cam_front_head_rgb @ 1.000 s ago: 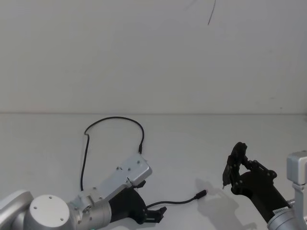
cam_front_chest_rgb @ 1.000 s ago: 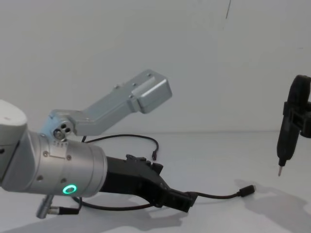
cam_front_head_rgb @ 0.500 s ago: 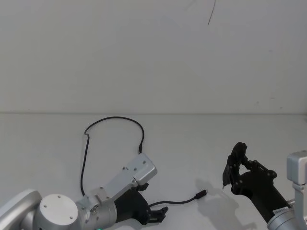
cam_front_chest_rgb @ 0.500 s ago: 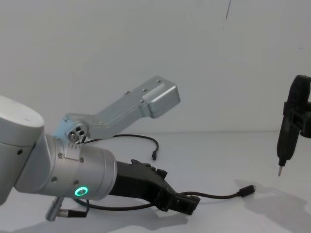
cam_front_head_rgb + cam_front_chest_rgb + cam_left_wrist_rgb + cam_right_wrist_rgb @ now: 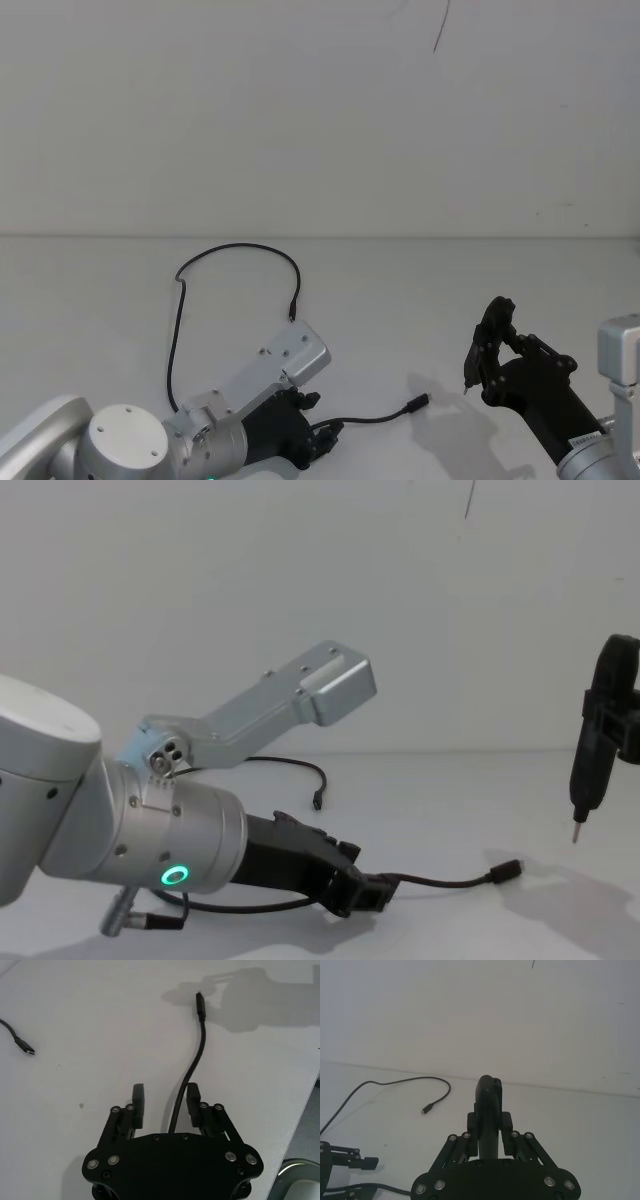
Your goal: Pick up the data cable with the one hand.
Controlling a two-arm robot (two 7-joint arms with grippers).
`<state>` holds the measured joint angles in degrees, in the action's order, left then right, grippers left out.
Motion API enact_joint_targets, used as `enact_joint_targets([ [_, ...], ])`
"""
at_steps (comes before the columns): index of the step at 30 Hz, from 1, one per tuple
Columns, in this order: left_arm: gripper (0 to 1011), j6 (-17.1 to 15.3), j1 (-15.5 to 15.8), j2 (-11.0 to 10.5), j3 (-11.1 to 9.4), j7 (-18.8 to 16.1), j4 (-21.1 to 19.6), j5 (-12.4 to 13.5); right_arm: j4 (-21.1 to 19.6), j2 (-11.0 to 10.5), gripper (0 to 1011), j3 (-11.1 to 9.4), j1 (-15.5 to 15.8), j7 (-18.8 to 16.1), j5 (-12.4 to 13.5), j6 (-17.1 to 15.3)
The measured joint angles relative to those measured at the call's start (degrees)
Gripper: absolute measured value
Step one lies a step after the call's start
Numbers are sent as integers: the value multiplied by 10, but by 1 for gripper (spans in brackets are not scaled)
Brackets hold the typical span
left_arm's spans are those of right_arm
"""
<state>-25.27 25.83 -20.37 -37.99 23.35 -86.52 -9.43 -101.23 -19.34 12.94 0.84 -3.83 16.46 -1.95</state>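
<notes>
Left end effector (image 5: 166, 1093): low at the worktop's (image 5: 450, 300) near edge, jaws narrowly apart, astride the data cable (image 5: 192, 1062), not clamped.
Right end effector (image 5: 489, 1124): near right corner, raised, gripping a screwdriver-like tool (image 5: 489, 1092).
Cable run: flat on the worktop, looping toward the far edge.
Handling: likely light, limp, thin; take hold behind the near plug.
Writing: none legible.

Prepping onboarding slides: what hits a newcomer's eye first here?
The left gripper low over the table, jaws open either side of the black data cable. At the right, the right gripper clamps a screwdriver-like tool, tip down, clear of the table.
</notes>
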Motion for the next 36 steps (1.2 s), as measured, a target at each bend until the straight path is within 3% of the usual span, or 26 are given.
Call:
enact_joint_targets([
  [16,43,8,-3,0,1,-2,-2,4,0,0,269,0,0,0,0,0],
  [22,39,35,-12,-6,6,-3,-9,7,-3,2,269,-8,0,-2,5,0],
  [26,39,72,-22,-17,14,-1,-17,8,-10,3,269,-17,0,-7,15,0],
  [36,39,154,-45,-60,42,32,-37,-6,-41,4,269,-53,-5,-28,63,-9],
])
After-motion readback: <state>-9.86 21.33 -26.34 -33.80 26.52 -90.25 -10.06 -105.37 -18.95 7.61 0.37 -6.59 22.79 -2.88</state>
